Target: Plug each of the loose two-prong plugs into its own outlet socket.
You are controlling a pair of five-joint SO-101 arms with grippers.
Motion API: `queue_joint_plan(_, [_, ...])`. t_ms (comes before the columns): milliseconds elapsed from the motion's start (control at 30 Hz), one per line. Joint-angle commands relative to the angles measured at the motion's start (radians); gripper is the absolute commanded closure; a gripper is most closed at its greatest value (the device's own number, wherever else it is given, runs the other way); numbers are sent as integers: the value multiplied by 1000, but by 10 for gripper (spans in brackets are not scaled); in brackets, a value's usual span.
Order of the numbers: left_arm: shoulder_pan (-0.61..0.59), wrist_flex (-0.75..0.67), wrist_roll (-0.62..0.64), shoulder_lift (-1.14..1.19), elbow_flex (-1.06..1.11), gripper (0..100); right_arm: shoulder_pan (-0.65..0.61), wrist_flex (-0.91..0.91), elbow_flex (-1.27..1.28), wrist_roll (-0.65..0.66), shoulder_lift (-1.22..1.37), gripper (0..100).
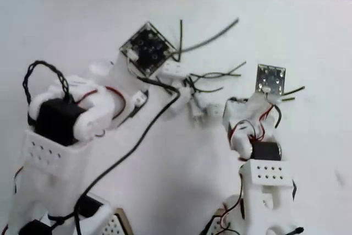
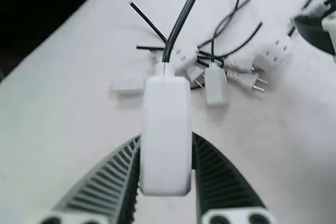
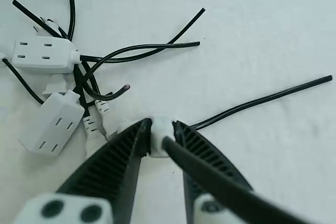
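My left gripper (image 2: 166, 182) is shut on a white outlet block (image 2: 165, 124) whose black cord (image 2: 181, 19) runs away across the table. Beyond it lie loose white two-prong plugs (image 2: 215, 83) (image 2: 251, 80) and another outlet block (image 2: 275, 53) among short black cords. My right gripper (image 3: 160, 129) is shut on a small white plug (image 3: 159, 136) with a black cord trailing over one finger. Two white outlet blocks (image 3: 44, 56) (image 3: 55, 121) lie a short way off beside it. In the high view the tangle of plugs and blocks (image 1: 190, 100) sits between the left gripper (image 1: 137, 100) and the right gripper (image 1: 267, 98).
The white table (image 1: 308, 31) has bare room at the right and far side. Loose black cord ends (image 1: 212, 37) fan out behind the tangle. A long black cable (image 1: 132, 147) crosses the table toward the left arm's base. The far edge borders a dark floor.
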Motion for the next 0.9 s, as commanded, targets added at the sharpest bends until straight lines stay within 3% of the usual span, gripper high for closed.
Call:
queue_joint_plan(0, [-19,8,0,-45,140,977,10,-22,-51,-11,-5,981])
queue_joint_plan(367, [-36,-348,0,-297,839,977,7,-22,-51,-11,-5,981])
queue_joint_plan(500, [-41,-410,-91,-338,973,972,4,-21,-51,-9,-5,981])
queue_joint_plan(733, [-47,-462,-92,-337,1119,752,2,-21,-51,-6,-5,981])
queue_joint_plan(867, [-48,-473,-69,-337,1125,704,-19,-18,-49,-3,-1,981])
